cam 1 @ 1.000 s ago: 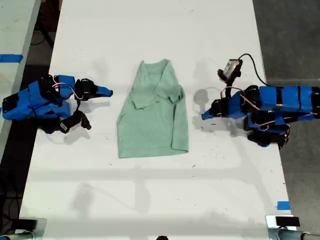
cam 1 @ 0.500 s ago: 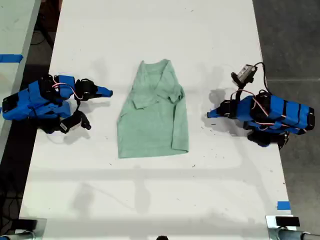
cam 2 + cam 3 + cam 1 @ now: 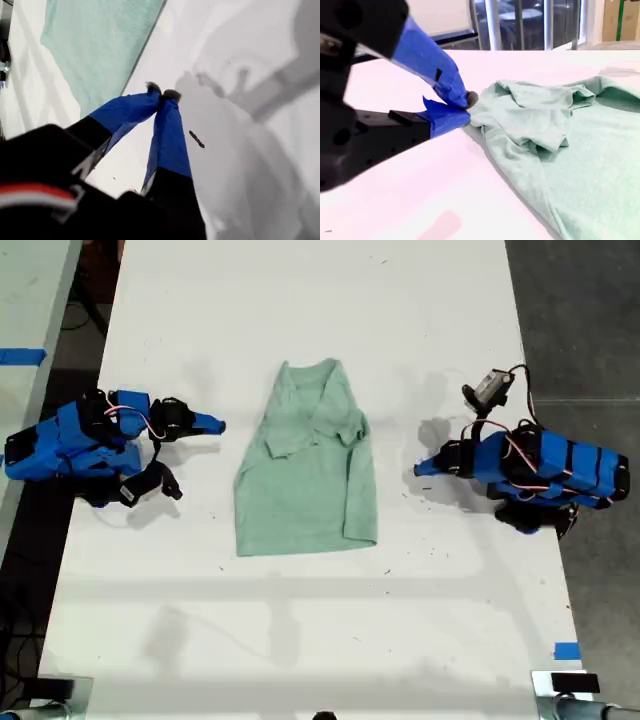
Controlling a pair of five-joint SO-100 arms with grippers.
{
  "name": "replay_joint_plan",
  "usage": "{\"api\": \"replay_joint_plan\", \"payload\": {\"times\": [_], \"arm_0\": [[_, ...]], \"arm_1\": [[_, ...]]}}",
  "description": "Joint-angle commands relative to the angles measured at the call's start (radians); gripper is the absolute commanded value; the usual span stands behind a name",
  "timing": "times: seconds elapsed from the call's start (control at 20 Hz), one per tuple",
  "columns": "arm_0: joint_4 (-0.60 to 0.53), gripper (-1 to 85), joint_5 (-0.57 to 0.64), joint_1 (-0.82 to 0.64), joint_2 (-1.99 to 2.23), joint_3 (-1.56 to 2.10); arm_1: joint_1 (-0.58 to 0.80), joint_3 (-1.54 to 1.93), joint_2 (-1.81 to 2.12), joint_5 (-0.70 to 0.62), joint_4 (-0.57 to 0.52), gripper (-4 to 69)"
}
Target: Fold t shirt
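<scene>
Partly folded t shirt (image 3: 305, 465) lying mid-surface (image 3: 300, 300), between both arms. First end effector (image 3: 162, 93) pinched closed, empty, apart from it. Second end effector (image 3: 465, 106) closed, empty, beside its sleeve.

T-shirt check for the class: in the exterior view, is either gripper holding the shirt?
No. The t-shirt lies alone on the table, with bare white surface between it and the gripper on each side.

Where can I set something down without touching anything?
Bare table beyond the t shirt neckline, toward the exterior view's top, and below its hem. Crowded beside it: one arm at that view's left, another arm at its right.
</scene>
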Motion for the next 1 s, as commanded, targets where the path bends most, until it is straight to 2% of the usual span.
{"api": "replay_joint_plan", "payload": {"times": [0.0, 0.95], "arm_0": [[-0.008, -0.1, -0.002, 0.021, 0.006, 0.003], [-0.008, -0.2, 0.003, 0.025, 0.006, 0.003]], "arm_1": [[-0.018, 0.055, 0.015, -0.018, -0.02, 1.2], [-0.028, 0.057, 0.015, 0.005, -0.015, 1.2]]}}
